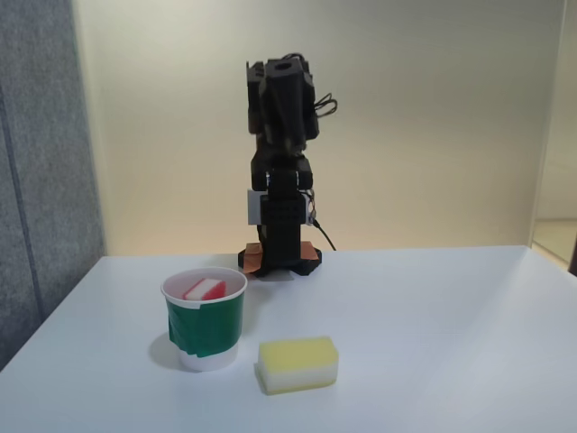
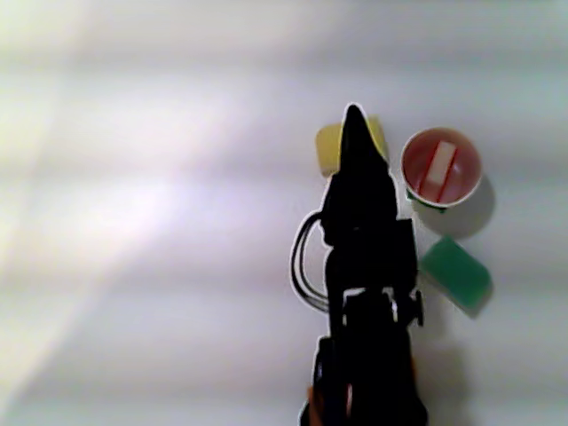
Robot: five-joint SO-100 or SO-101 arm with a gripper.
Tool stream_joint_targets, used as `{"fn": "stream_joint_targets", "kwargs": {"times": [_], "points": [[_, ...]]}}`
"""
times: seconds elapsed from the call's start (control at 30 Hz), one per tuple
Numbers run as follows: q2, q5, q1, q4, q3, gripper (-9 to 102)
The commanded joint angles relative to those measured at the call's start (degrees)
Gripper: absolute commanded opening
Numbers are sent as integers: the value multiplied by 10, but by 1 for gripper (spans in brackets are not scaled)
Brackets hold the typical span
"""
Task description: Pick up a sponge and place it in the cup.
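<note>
white tabletop [image 1: 433,325] runs back to a cream wall, with a grey panel at the left of the fixed view. near the tabletop's front left stands the white paper cup with a wide green band [image 1: 206,329], and the small red-topped, white-based sponge block [image 1: 205,290] lies tilted inside it, below the rim. a larger yellow-topped sponge [image 1: 297,363] sits just beside the cup. the black arm's gripper [image 2: 355,120] is raised and reaching forward over the table, well apart from the cup; whether its jaws are spread or pressed together cannot be told. a green rectangular pad [image 2: 455,272] lies near the cup in the other view.
</note>
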Motion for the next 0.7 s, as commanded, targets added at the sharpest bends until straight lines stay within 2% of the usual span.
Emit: {"fn": "stream_joint_targets", "kwargs": {"times": [0.0,0.3,0.67], "points": [[50,15,-4,-2,27,0],[146,20,-15,-67,163,0],[195,16,25,-69,250,0]]}}
